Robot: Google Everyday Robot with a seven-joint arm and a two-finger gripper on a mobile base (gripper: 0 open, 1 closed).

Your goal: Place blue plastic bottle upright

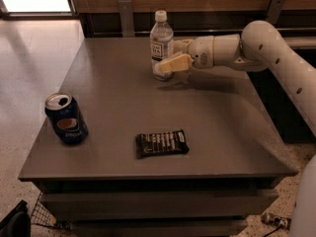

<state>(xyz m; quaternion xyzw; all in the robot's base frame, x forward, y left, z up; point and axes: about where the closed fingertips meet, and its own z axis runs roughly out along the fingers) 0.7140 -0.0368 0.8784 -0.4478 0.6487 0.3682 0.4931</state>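
Small clear bluish plastic water bottle (161, 37) with white screw cap stands upright at far middle of grey square table (118, 90), base on the top. Cream two-finger gripper (166, 63) on white robot arm (276, 51) reaches in from the right, fingers (175, 63) wide open around the bottle's lower body, one in front, one behind, not gripping it. Dark blue opened Pepsi can (66, 118) upright near left edge, black snack bar wrapper (162, 143) flat near front edge, both well apart from the bottle
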